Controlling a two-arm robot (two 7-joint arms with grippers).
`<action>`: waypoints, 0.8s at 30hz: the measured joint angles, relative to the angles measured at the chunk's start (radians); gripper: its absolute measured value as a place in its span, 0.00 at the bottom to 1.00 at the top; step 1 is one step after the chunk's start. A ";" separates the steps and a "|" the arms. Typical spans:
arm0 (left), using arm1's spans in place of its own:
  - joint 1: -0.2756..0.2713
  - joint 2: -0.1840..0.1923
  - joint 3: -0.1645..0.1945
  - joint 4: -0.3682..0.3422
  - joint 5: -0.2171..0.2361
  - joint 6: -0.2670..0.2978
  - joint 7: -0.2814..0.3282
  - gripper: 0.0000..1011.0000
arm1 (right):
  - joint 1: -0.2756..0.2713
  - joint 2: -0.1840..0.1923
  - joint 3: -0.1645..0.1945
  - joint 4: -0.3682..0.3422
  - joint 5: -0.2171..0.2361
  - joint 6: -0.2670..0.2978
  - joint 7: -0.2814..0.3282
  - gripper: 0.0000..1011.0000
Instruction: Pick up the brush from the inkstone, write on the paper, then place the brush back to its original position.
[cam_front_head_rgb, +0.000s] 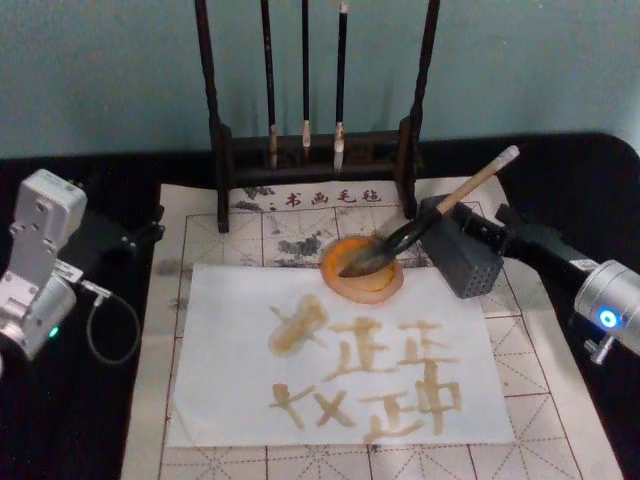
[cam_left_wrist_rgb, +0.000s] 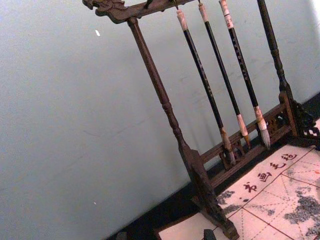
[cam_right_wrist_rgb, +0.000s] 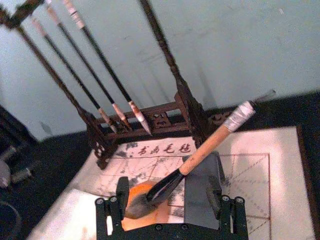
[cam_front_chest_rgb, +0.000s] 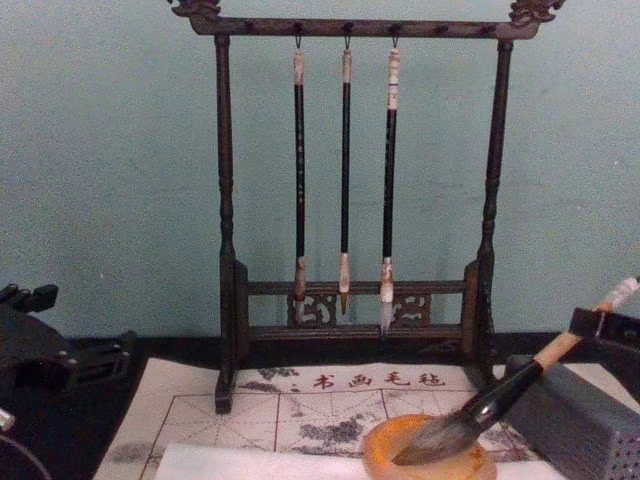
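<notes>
The brush (cam_front_head_rgb: 430, 222) lies tilted, its bristles resting in the orange inkstone (cam_front_head_rgb: 362, 270) and its handle propped across the grey block (cam_front_head_rgb: 460, 248), white end cap raised toward the right. The right gripper (cam_right_wrist_rgb: 170, 207) sits just behind the block; in the right wrist view its two fingers stand wide apart on either side of the brush's black section, gripping nothing. Contact between the fingers and the block cannot be confirmed. The paper (cam_front_head_rgb: 230, 350) lies in front of the inkstone on the felt mat (cam_front_head_rgb: 550, 400), bearing amber strokes. The left gripper (cam_front_head_rgb: 120, 240) rests at the table's left edge; its fingers are wide open. The brush rack (cam_front_chest_rgb: 345, 180) stands behind.
</notes>
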 joint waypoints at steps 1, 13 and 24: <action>0.000 0.000 0.000 0.000 0.000 0.000 0.000 0.99 | 0.000 0.000 -0.005 -0.001 -0.026 -0.013 -0.004 0.99; 0.000 0.000 0.000 0.000 0.000 0.000 0.000 0.99 | 0.002 -0.024 -0.064 0.031 -0.364 -0.159 -0.098 0.99; 0.000 0.000 0.000 0.000 0.000 0.000 0.000 0.99 | 0.006 -0.030 -0.083 0.049 -0.479 -0.192 -0.118 0.99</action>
